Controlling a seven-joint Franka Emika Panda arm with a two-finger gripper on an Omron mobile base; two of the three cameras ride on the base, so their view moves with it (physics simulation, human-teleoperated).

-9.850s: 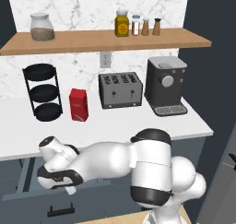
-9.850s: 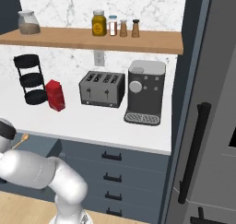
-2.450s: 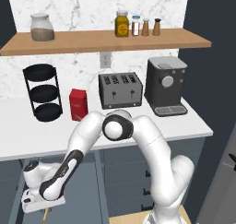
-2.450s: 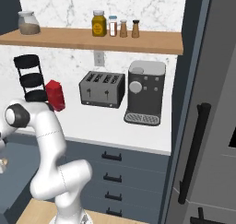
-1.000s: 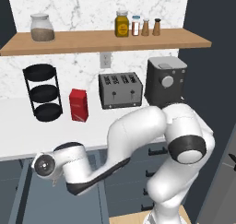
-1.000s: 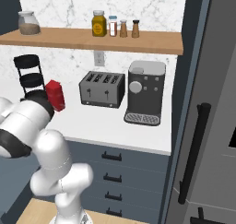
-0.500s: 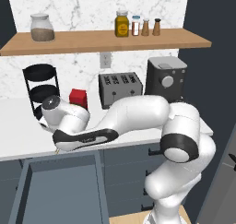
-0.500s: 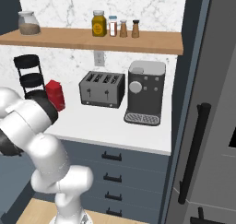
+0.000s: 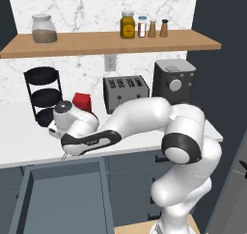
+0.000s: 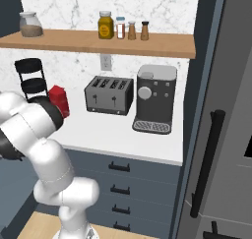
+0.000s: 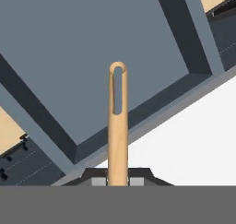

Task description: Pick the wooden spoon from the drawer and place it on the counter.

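Since half a second ago the arm barely shifts. The gripper (image 11: 118,181), fingers clamped on the wooden spoon (image 11: 117,121), hangs over the counter (image 11: 193,144) edge above the open drawer (image 9: 62,204).

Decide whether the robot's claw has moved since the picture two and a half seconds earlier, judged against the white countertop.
Yes. The claw, holding the slender light-tan wooden spoon, has risen from the open blue-grey drawer to the white countertop's front edge.

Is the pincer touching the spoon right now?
Touching: the hand view shows the spoon handle clamped between the pincer fingertips, above the drawer.
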